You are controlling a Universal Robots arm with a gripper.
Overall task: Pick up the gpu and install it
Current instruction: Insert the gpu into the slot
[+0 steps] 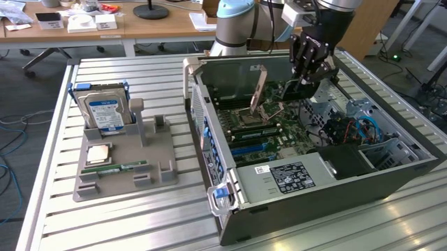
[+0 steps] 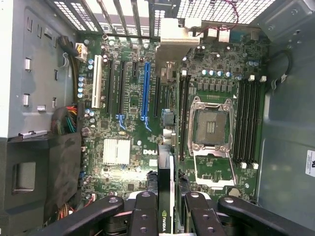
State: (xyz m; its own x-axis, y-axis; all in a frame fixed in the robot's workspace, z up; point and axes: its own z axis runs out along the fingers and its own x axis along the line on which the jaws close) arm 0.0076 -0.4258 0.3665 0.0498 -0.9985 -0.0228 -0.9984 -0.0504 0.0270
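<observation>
Wrist view: gpu [image 2: 166, 187] edge-on, pinched between the fingers of the gripper [image 2: 170, 210], jaws closed partway onto the card; pale bracket [image 2: 174, 42] toward the rear grille [image 2: 123, 17] of the case [image 2: 44, 64]. Exterior view: gripper [image 1: 309, 79] inside the open case, card above the motherboard [image 1: 269, 130], not seated. Risks, judged: edge connector missing the blue slot [image 2: 145, 88] and striking board components; bracket snagging the rear grille; card tilting in a narrow grip under insertion force, with bent contacts or a cracked slot as result.

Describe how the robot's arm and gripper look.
Silver-grey tubular robot arm with pale blue joint caps and a black wrist section. Black metal gripper with jointed linkage fingers studded with round silver pins.
</observation>
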